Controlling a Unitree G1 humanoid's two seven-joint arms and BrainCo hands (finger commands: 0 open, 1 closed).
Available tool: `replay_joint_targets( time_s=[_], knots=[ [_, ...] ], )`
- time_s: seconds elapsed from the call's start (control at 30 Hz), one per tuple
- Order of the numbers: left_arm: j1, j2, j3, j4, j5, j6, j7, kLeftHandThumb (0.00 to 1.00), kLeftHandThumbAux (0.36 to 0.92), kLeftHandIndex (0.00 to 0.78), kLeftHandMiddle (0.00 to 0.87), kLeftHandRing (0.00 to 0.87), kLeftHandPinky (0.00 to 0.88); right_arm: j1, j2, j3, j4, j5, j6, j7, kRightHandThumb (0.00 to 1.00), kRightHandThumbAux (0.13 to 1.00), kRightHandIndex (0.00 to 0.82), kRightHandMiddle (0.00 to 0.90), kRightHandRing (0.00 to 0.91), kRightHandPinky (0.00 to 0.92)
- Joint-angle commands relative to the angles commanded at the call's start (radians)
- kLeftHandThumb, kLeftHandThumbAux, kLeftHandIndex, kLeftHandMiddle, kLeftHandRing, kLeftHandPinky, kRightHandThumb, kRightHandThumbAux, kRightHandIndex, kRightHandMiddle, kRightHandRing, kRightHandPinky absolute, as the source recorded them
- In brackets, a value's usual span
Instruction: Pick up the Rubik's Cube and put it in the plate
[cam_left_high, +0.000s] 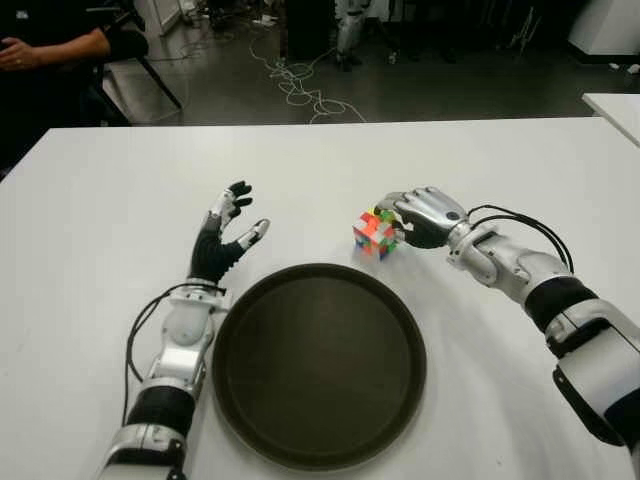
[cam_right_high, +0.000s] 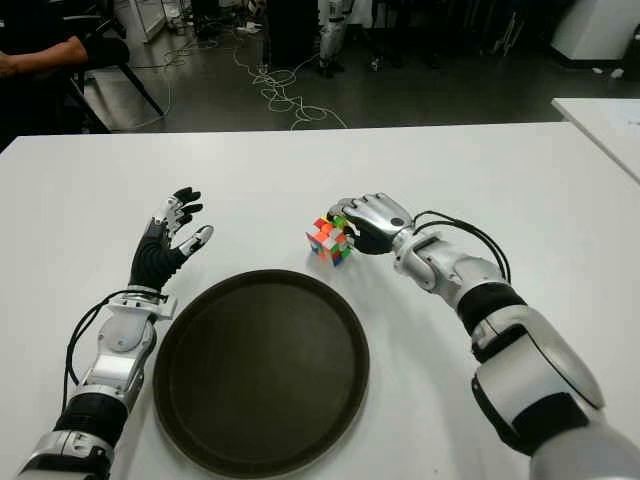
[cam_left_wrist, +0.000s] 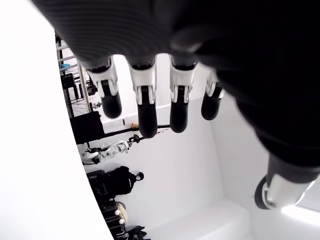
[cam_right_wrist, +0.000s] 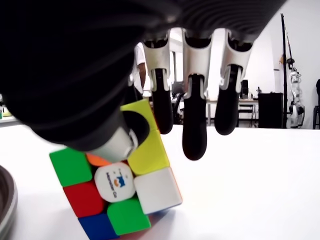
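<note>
The right robot hand (cam_right_wrist: 150, 125) presses its thumb onto the tilted Rubik's Cube (cam_right_wrist: 117, 192), fingers (cam_right_wrist: 194, 135) hanging loose.

Left hand (cam_left_high: 222, 238): black ribbed palm covering; fingers (cam_left_wrist: 145, 107) of white-silver segments ending in rounded black tips, with small dark fasteners at the joints. Wrist section silver-white, forearm in alternating silver and black bands; a thin black cable looped out from the wrist along the forearm's outer side.

Right hand (cam_left_high: 422, 216): glossy silver shell over the back and knuckles, black underside; fingers (cam_right_wrist: 194, 127) white at the base, black and rounded at the tips; thumb with a white band. Wrist silver, with two black cables arching over it; forearm silver, then a black band, then larger grey-white shells edged in black.
</note>
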Motion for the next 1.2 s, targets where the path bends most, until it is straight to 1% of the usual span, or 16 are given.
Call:
replay_joint_targets(
  time_s=[0.03,0.07,0.1,0.13,0.17,0.2,0.27,0.37,0.5,0.63,0.8,1.2],
  knots=[
    [0.000,0.000,0.000,0.000,0.000,0.000,0.000,0.079,0.588,0.105,0.161,0.144,0.105,-0.001,0.001,0.000,0.002,0.002,0.000,0.005,0.667,0.747,0.398,0.209,0.212,0.204],
    [0.000,-0.001,0.001,0.000,0.000,0.001,0.001,0.082,0.590,0.108,0.163,0.145,0.103,-0.002,0.001,0.000,0.004,0.002,0.000,0.008,0.427,0.780,0.273,0.136,0.135,0.130],
    [0.000,-0.001,0.001,0.000,-0.001,0.001,0.001,0.083,0.591,0.108,0.163,0.145,0.102,-0.003,0.001,0.000,0.006,0.004,-0.001,0.014,0.341,0.792,0.228,0.110,0.108,0.104],
    [0.000,-0.002,0.001,0.000,-0.001,0.001,0.001,0.084,0.593,0.110,0.165,0.147,0.101,-0.003,0.002,0.000,0.007,0.005,-0.002,0.018,0.218,0.799,0.150,0.070,0.069,0.066],
    [0.000,-0.002,0.001,0.000,-0.001,0.001,0.001,0.085,0.594,0.111,0.167,0.148,0.099,-0.004,0.002,-0.001,0.008,0.006,-0.003,0.021,0.139,0.803,0.100,0.045,0.044,0.042],
    [0.000,-0.002,0.001,-0.001,-0.002,0.002,0.000,0.086,0.595,0.112,0.167,0.148,0.099,-0.004,0.002,-0.001,0.009,0.007,-0.005,0.025,0.111,0.805,0.082,0.036,0.035,0.034],
    [0.000,-0.003,0.001,-0.001,-0.002,0.003,0.000,0.088,0.595,0.111,0.167,0.146,0.094,-0.006,0.002,-0.001,0.013,0.008,-0.010,0.033,0.045,0.779,0.033,0.014,0.014,0.013],
    [-0.001,-0.002,0.001,0.002,-0.002,0.004,0.001,0.086,0.587,0.108,0.164,0.141,0.088,-0.009,0.003,0.002,0.020,0.007,-0.015,0.047,0.018,0.754,0.013,0.005,0.005,0.005],
    [-0.001,0.000,0.002,0.004,-0.002,0.004,0.000,0.080,0.575,0.105,0.164,0.146,0.107,-0.011,0.004,0.002,0.023,0.006,-0.016,0.060,0.003,0.728,0.002,0.001,0.001,0.001],
    [0.002,-0.001,0.004,0.000,-0.005,0.003,-0.001,0.084,0.581,0.107,0.169,0.153,0.114,-0.012,0.006,0.002,0.025,0.006,-0.012,0.068,0.000,0.727,0.000,0.000,0.000,0.000],
    [0.003,0.001,0.004,0.001,0.000,-0.004,0.004,0.087,0.604,0.107,0.165,0.146,0.102,-0.016,0.011,0.001,0.030,0.004,0.003,0.076,0.000,0.715,0.000,0.000,0.000,0.000],
    [0.002,0.005,0.001,-0.003,-0.008,0.002,-0.016,0.084,0.591,0.104,0.157,0.136,0.097,-0.014,0.015,-0.003,0.030,0.007,0.013,0.069,0.000,0.731,0.000,0.000,0.000,0.000]
  ],
)
